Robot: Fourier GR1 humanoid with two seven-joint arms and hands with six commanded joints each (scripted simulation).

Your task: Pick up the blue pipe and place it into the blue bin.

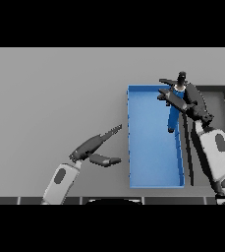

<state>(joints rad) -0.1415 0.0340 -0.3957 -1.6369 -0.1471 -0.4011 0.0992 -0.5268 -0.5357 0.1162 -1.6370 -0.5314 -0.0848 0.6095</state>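
The blue pipe (173, 117) hangs upright over the right side of the blue bin (143, 142), its lower end near the bin's floor. My right hand (188, 100) is at the bin's upper right corner, fingers curled round the pipe's top end. My left hand (95, 146) rests over the table just left of the bin, fingers straight and thumb spread, holding nothing.
A dark bin (221, 96) with a black rim stands directly right of the blue bin, partly hidden by my right forearm (216, 152). Bare grey table (50, 98) spreads to the left and behind.
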